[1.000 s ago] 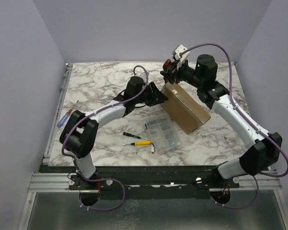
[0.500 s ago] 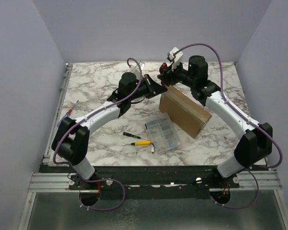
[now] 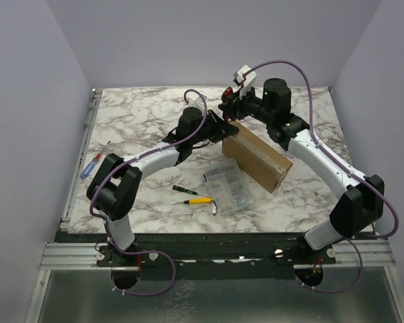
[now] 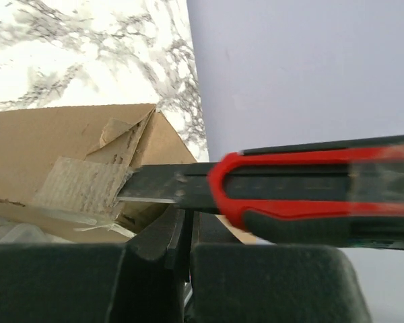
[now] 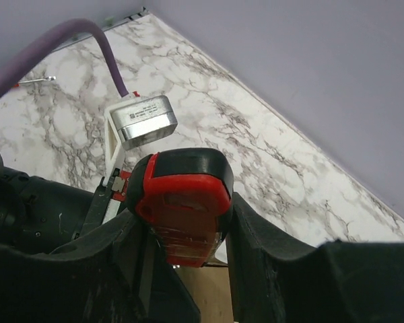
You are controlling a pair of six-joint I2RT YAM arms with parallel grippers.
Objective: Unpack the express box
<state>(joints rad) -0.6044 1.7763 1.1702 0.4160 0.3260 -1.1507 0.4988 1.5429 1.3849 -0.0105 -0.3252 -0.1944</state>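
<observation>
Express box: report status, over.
Left pincer shut beside express box. Right pincer shut on utility knife, blade at taped flap. Box closed. Clear case alongside, not blocking.

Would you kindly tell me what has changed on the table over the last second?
The left gripper closed its jaws, nothing visible between them, by the far corner of the express box. The right gripper, shut on the red utility knife, swung left, bringing the blade to that corner. The express box seems to have shifted slightly. The clear case and the yellow-handled tool stayed put.
</observation>
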